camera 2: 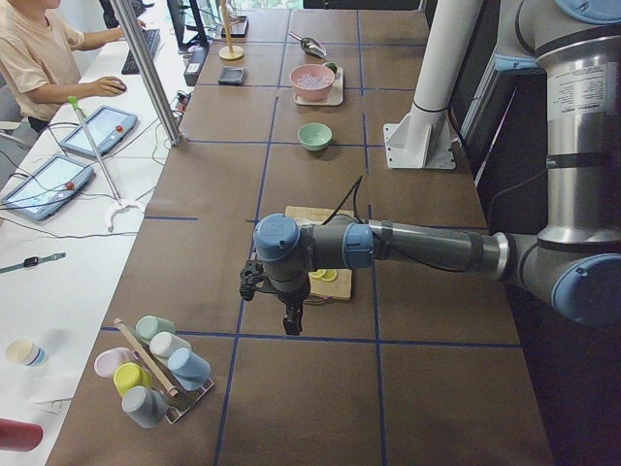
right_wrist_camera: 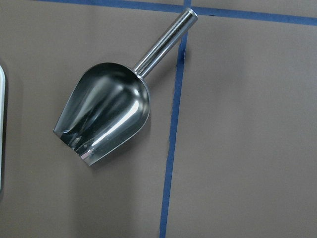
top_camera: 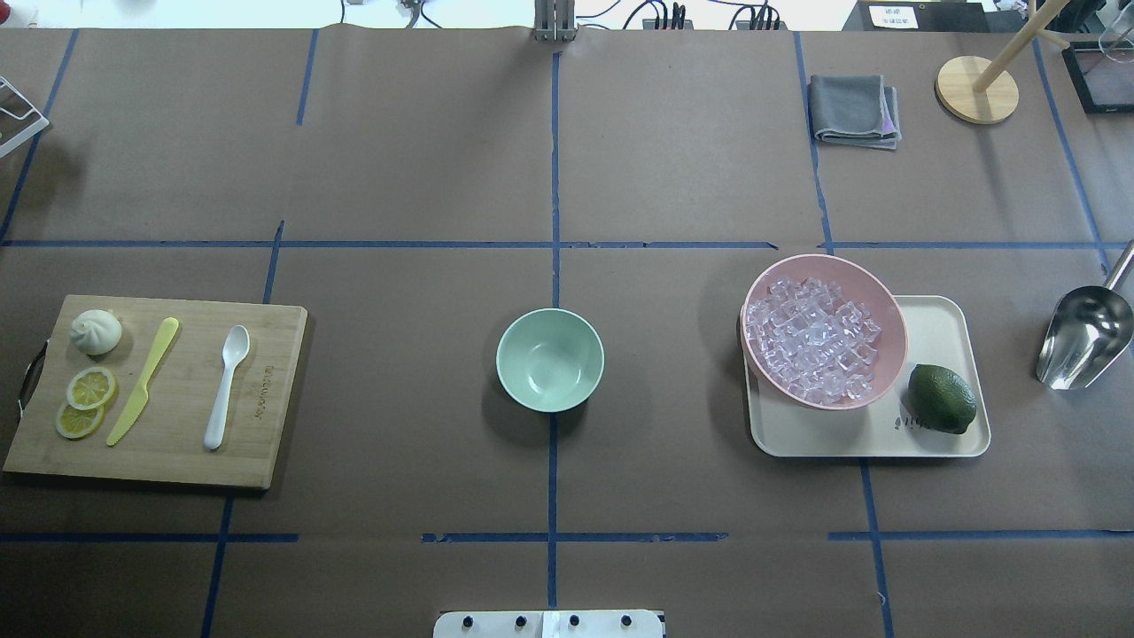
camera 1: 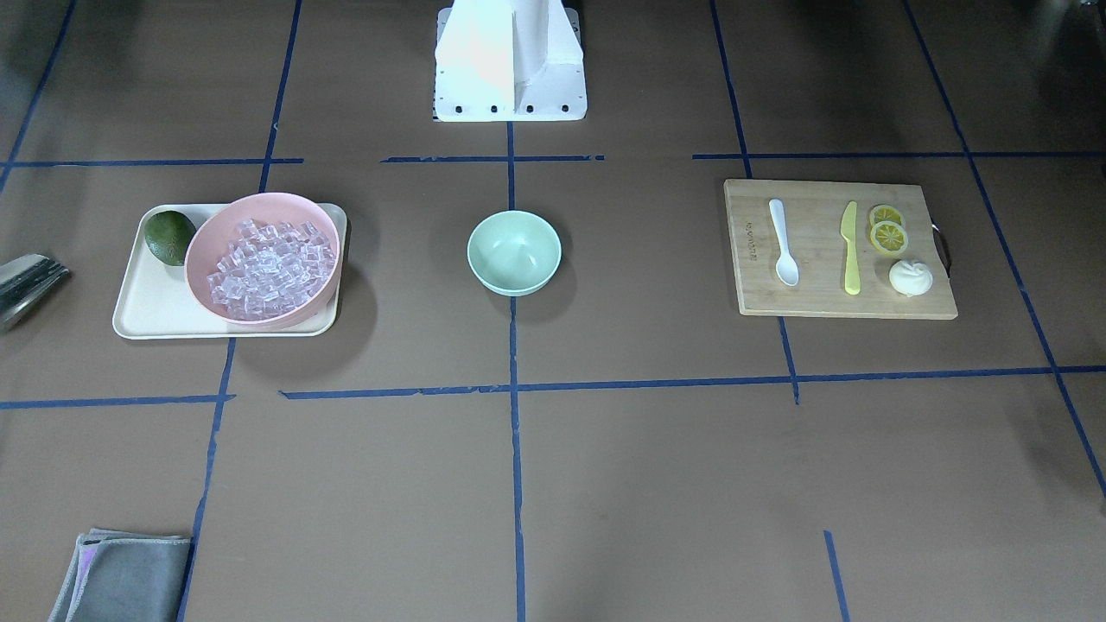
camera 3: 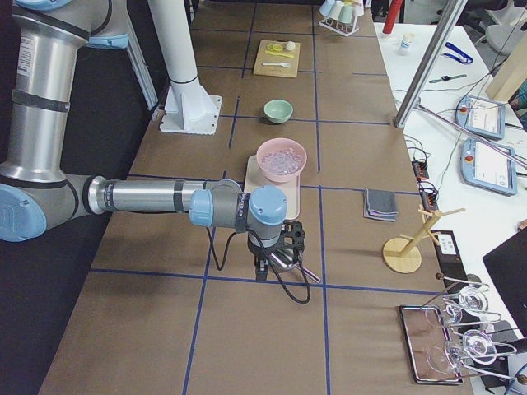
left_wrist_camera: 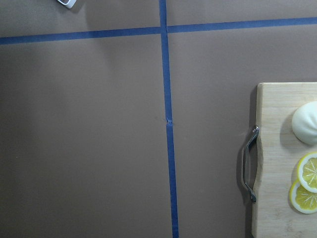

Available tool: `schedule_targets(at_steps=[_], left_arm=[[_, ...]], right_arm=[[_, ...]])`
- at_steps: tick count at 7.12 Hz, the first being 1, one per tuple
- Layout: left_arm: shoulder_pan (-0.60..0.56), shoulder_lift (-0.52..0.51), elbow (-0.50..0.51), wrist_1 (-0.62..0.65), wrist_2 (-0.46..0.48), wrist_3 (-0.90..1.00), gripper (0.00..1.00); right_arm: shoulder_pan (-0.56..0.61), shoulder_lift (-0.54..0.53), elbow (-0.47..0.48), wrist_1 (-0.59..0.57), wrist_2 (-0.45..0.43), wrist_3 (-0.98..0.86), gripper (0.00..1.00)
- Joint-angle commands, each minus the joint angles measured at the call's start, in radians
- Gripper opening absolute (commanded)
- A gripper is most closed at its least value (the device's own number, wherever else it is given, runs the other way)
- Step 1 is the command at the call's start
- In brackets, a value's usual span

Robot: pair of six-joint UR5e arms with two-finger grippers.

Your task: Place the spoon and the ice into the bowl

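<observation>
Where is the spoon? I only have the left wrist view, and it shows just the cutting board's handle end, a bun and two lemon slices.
Observer: The spoon lies on that same cutting board, past the yellow-green knife toward the table's middle, scoop end pointing away from the robot.
Operator: And the green bowl?
Observer: The bowl stands empty at the table's middle, on the centre tape line.
Operator: And the ice?
Observer: The ice is piled in a pink bowl on a cream tray, on the robot's right.

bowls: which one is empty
The small mint-green bowl at the table's centre is empty; the larger pink bowl on the tray is filled with ice.
</observation>
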Motion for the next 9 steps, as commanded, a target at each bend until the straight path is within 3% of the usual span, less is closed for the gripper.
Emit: schedule_targets(at_steps=[1, 3, 4, 5, 8, 9], left_arm=[[0.002, 0.005, -0.014, 0.002, -0.006, -0.003, 1.0], [-0.001, 0.078, -0.011, -0.024, -0.067, 0.004, 1.0], [0.028, 0.069, -0.005, -0.11, -0.189, -0.002, 1.0], [0.048, 0.059, -0.01, -0.143, -0.193, -0.061, 1.0], [0.288, -0.114, -0.022, -0.172, -0.181, -0.285, 1.0], [0.38, -0.168, -0.037, -0.203, -0.09, -0.456, 1.0]], right_arm=[[-0.001, 0.006, 0.003, 0.002, 0.002, 0.0, 1.0], [-0.001, 0.011, 0.014, 0.002, 0.022, 0.003, 1.0], [-0.003, 0.011, 0.014, 0.002, 0.025, 0.001, 1.0], [-0.003, 0.011, 0.015, 0.003, 0.025, -0.002, 1.0], [-0.004, -0.002, 0.008, 0.08, 0.026, 0.001, 1.0], [-0.004, -0.002, 0.006, 0.078, 0.026, 0.001, 1.0]])
